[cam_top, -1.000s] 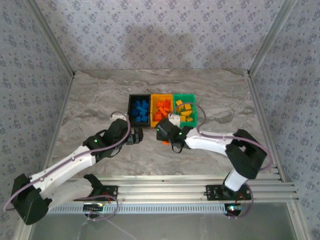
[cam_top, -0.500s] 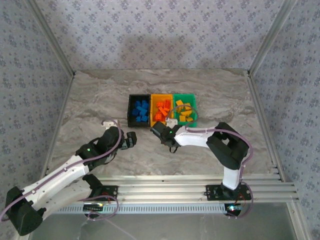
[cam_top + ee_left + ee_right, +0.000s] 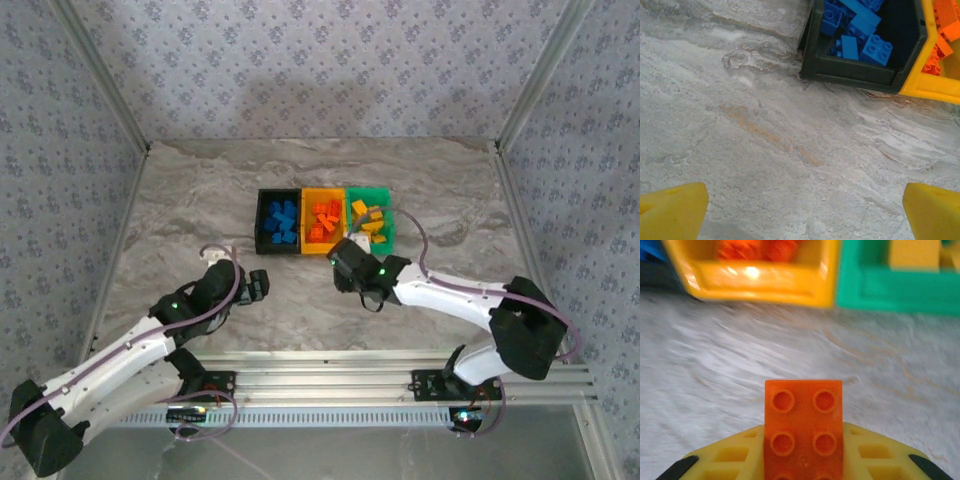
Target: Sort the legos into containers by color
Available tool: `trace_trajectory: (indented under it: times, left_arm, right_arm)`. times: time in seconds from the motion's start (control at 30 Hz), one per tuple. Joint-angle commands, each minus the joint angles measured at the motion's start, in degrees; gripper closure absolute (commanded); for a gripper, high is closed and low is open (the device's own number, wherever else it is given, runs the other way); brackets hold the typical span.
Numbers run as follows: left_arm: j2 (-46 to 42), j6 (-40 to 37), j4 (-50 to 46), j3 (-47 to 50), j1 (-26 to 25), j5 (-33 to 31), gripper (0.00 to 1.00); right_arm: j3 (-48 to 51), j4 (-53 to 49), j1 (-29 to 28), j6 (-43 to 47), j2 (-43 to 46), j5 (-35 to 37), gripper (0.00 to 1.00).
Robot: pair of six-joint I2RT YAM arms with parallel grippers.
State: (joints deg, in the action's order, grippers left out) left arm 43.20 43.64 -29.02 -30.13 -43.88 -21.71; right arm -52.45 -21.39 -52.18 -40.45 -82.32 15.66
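Table (image 3: 180,210): grey marbled top; the bin row sits near its middle, toward 12 o'clock from the two arms.
Bin row: black bin (image 3: 262,222) at the 9 o'clock end, orange bin (image 3: 308,215) in the middle, green bin (image 3: 391,222) at the 3 o'clock end, joined side by side.
Black bin contents: blue bricks (image 3: 283,220), piled loosely.
Orange bin contents: orange bricks (image 3: 324,216).
Green bin contents: yellow bricks (image 3: 368,220).
Left arm (image 3: 150,335): reaches toward 1 o'clock; its tip lies on the 7 o'clock side of the black bin, near it but apart.
Left jaws: released, the two yellow fingertips (image 3: 671,212) spread wide with bare table between them; the black bin's near corner stands at 1 o'clock in the wrist view.
Right arm (image 3: 450,292): stretches toward 10 o'clock; its tip is just at 6 o'clock of the seam between the orange and green bins.
Right jaws: clenched on a single orange brick (image 3: 804,432), studs facing the camera.
Held brick's place: at 6 o'clock in the right wrist view, with the orange bin's front wall at 11 o'clock and the green bin's at 1 o'clock, a strip of table between.
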Motion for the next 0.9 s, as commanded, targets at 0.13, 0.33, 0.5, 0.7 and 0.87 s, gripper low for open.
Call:
trace_trajectory:
  times: [0.13,0.33,0.5,0.7,0.87]
  left_arm:
    - [-4.2,2.2,-1.7,2.6,0.5,-0.7,0.0]
    - [-6.0,3.3,-2.4,3.9,0.5,-0.9,0.0]
    - [-6.3,3.8,-2.9,4.1,0.5,-1.3,0.0]
    - [-6.4,3.8,-3.0,3.9,0.5,-2.3,0.0]
    - [-6.4,3.2,-1.9,2.8,0.4,-4.9,0.0]
  right_arm:
    - [-17.4,0.0,6.4,10.2,-12.1,-3.8,0.68]
    - [-33.4,-1.3,10.8,13.6,-28.0,-2.8,0.66]
    - [-42.4,-2.0,12.4,16.3,-35.3,-2.6,0.54]
    - [-39.0,4.8,12.1,19.1,-28.9,-3.4,0.2]
    - [-23.9,13.5,11.5,18.4,-13.9,-4.2,0.15]
